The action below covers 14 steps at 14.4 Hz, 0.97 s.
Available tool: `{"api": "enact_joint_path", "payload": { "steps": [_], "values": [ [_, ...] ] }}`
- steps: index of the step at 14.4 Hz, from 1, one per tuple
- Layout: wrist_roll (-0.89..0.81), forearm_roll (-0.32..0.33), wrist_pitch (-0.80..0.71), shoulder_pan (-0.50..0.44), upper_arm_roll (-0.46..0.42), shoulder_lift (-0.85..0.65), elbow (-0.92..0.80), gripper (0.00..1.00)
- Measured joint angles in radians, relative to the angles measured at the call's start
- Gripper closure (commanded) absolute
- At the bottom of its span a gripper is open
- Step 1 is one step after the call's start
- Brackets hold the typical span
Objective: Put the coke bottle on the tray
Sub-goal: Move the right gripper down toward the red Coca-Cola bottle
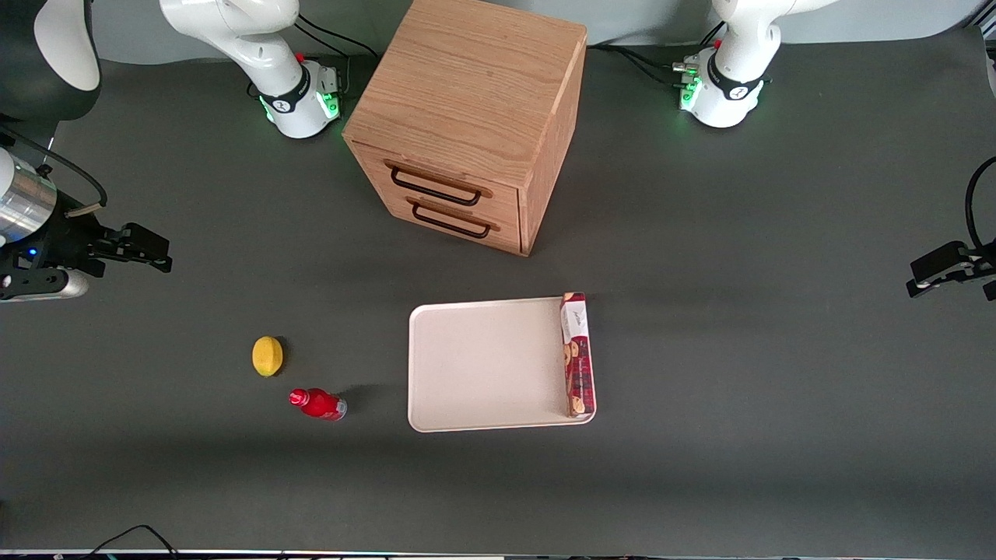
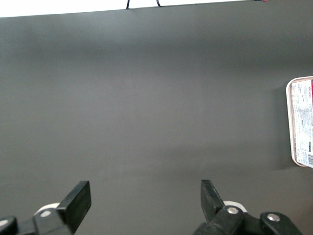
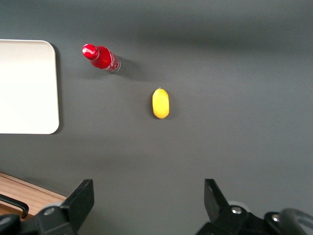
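Observation:
The coke bottle (image 1: 317, 404) is small and red with a red cap and a clear base. It lies on the dark table beside the tray, toward the working arm's end; it also shows in the right wrist view (image 3: 101, 58). The cream-white tray (image 1: 482, 365) lies flat in front of the drawer cabinet, nearer the front camera; a corner of it shows in the right wrist view (image 3: 27, 88). My gripper (image 1: 148, 253) hangs open and empty high above the table at the working arm's end, well away from the bottle; its fingertips (image 3: 83, 196) stand wide apart.
A yellow lemon-like fruit (image 1: 267, 356) lies close to the bottle, a little farther from the front camera. A long red biscuit box (image 1: 577, 354) lies on the tray's edge toward the parked arm. A wooden drawer cabinet (image 1: 467, 124) stands mid-table.

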<state>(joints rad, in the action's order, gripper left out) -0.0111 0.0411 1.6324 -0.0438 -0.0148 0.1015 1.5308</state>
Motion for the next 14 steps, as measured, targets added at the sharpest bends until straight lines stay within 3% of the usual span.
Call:
{"api": "enact_joint_path", "payload": {
  "steps": [9,14],
  "values": [
    [0.000,-0.001,0.004,0.000,-0.031,0.008,-0.017,0.00],
    [-0.087,-0.002,0.033,-0.022,-0.126,0.272,-0.236,0.00]
  ]
}}
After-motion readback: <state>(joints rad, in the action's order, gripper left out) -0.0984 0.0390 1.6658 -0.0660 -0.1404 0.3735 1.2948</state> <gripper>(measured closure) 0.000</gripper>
